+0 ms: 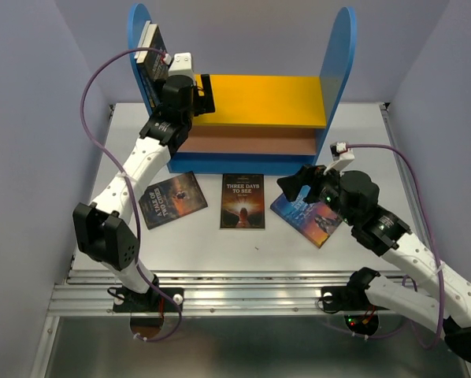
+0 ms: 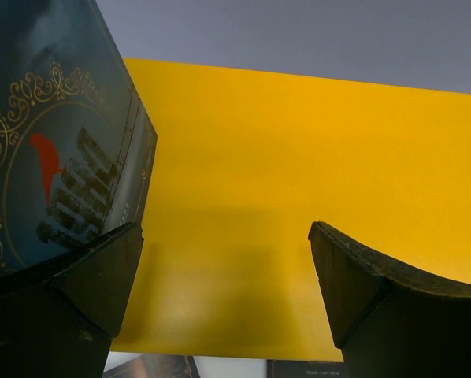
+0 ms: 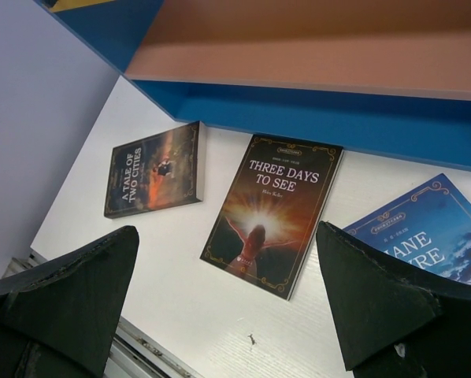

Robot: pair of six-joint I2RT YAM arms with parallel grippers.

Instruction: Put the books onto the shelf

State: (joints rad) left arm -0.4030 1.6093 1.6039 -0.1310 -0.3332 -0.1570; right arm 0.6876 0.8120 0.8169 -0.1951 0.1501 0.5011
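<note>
Left pincer (image 1: 205,93), fully open and empty, stands beside the shelved books (image 1: 152,52) leaning at the shelf's (image 1: 259,98) far-left panel and should back off without nudging them; right pincer (image 1: 297,183), likewise open and empty, hovers by Jane Eyre (image 1: 320,223) lying flat on the counter (image 1: 220,252), where an edge grip is advised.

A white table (image 1: 220,252) with a faint grain takes up the middle, boxed in by pale lilac walls (image 1: 23,118) on the left, back and right. Ribbed metal rails (image 1: 243,293) run along its near edge. A tiny dark speck (image 1: 257,250) lies on the tabletop, too small to identify.
</note>
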